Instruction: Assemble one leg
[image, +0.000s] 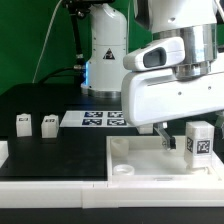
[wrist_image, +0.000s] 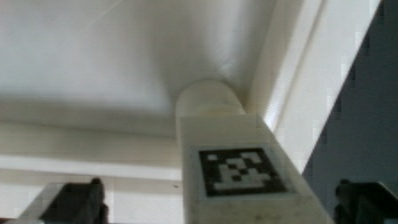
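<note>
A leg (image: 200, 140), a small white block with a marker tag, stands upright on the large flat white square piece (image: 130, 160) at the exterior view's right. My gripper (image: 183, 133) is low over it, and one finger (image: 163, 134) shows beside the leg. In the wrist view the leg (wrist_image: 228, 130) runs between my two dark fingertips (wrist_image: 75, 202), with a gap on each side. The gripper (wrist_image: 219, 205) is open around the leg and does not touch it. Two more legs (image: 24, 122) (image: 49, 123) stand on the black table at the exterior view's left.
The marker board (image: 103, 119) lies on the table behind the white square piece. The robot's base (image: 103, 55) stands at the back. A round socket (image: 122, 171) shows in the square piece's near corner. A white ledge runs along the table's front edge.
</note>
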